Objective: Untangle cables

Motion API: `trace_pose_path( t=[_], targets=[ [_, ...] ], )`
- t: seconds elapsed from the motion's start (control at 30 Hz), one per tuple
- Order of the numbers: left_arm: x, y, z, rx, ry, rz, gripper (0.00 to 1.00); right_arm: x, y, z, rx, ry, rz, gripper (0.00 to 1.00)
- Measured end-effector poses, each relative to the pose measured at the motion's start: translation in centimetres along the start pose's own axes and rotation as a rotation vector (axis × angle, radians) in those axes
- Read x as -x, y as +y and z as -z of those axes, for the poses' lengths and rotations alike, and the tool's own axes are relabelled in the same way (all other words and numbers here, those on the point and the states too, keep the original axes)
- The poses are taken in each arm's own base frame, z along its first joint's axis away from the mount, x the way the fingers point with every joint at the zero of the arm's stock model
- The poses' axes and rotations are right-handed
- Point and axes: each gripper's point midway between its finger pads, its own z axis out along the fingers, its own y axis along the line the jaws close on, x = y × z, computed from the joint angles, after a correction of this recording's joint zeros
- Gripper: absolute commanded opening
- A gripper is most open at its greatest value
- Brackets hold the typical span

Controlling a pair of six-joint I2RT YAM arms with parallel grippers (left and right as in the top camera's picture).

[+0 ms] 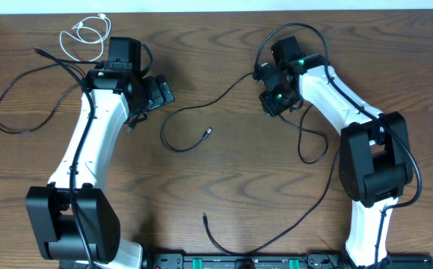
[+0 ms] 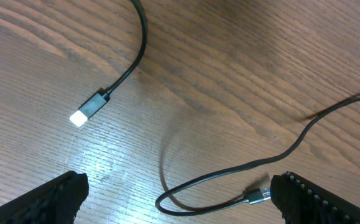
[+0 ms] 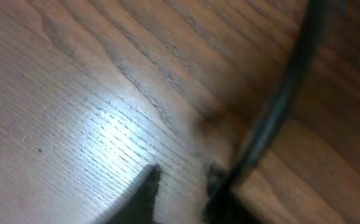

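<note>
Several thin black cables lie on the wooden table. One cable (image 1: 194, 108) runs from my right gripper (image 1: 267, 82) down to a loop and a plug (image 1: 207, 134). My left gripper (image 1: 164, 93) hangs open beside that loop. In the left wrist view my left gripper (image 2: 183, 199) straddles a cable loop (image 2: 217, 177), whose plug (image 2: 257, 195) lies by the right finger (image 2: 319, 199). In the blurred right wrist view my right gripper (image 3: 183, 183) has its jaws close together, with a black cable (image 3: 279, 93) meeting the right fingertip (image 3: 220, 186). The white cord (image 1: 85, 33) lies at the far left.
Another black cable (image 1: 7, 97) loops wide at the left edge. A long one (image 1: 276, 235) curves along the front towards the right arm's base. A second plug with a bright tip (image 2: 87, 111) lies ahead of my left gripper.
</note>
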Motion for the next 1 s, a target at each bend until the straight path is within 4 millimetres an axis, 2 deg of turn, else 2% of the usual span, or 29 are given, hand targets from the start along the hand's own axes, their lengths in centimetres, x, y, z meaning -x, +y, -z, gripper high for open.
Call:
trace_pose_path(
  t=[0.2, 0.3, 0.4, 0.47, 0.53, 0.67, 0.73, 0.8, 0.83, 0.9, 1.0],
  targets=[
    [-0.3, -0.2, 0.0, -0.013, 0.016, 0.0, 0.98, 0.3, 0.0, 0.5, 0.0, 0.0, -0.09, 0.01],
    [-0.9, -1.3, 0.1, -0.079, 0.048, -0.012, 0.98, 2.2, 0.4, 2.4, 0.02, -0.045, -0.131, 0.01],
    [-1.9, -3.5, 0.5, -0.214, 0.099, -0.083, 0.98, 6.2, 0.8, 6.8, 0.023, -0.18, -0.171, 0.01],
    [-2.7, -5.3, 1.1, -0.326, 0.136, -0.145, 0.98, 9.5, 1.1, 11.6, 0.025, -0.317, -0.203, 0.01],
    [-3.4, -6.7, 1.7, -0.418, 0.162, -0.191, 0.98, 12.2, 1.8, 17.3, 0.036, -0.469, -0.243, 0.01],
    [-4.5, -9.0, 3.2, -0.592, 0.197, -0.266, 0.98, 15.2, 3.6, 28.1, 0.098, -0.738, -0.334, 0.01],
    [-4.6, -9.9, 3.8, -0.655, 0.196, -0.288, 0.98, 15.7, 4.3, 31.8, 0.144, -0.828, -0.388, 0.01],
    [-4.7, -10.7, 4.5, -0.719, 0.203, -0.298, 0.98, 16.0, 4.9, 34.3, 0.201, -0.89, -0.455, 0.01],
    [-4.8, -11.1, 4.9, -0.75, 0.207, -0.301, 0.98, 16.1, 5.0, 34.9, 0.226, -0.905, -0.485, 0.01],
    [-5.1, -11.7, 5.6, -0.803, 0.217, -0.308, 0.99, 16.3, 5.3, 35.2, 0.27, -0.911, -0.545, 0.01],
    [-5.4, -12.7, 6.8, -0.903, 0.225, -0.336, 0.98, 16.6, 5.6, 34.5, 0.315, -0.885, -0.624, 0.01]
  ],
)
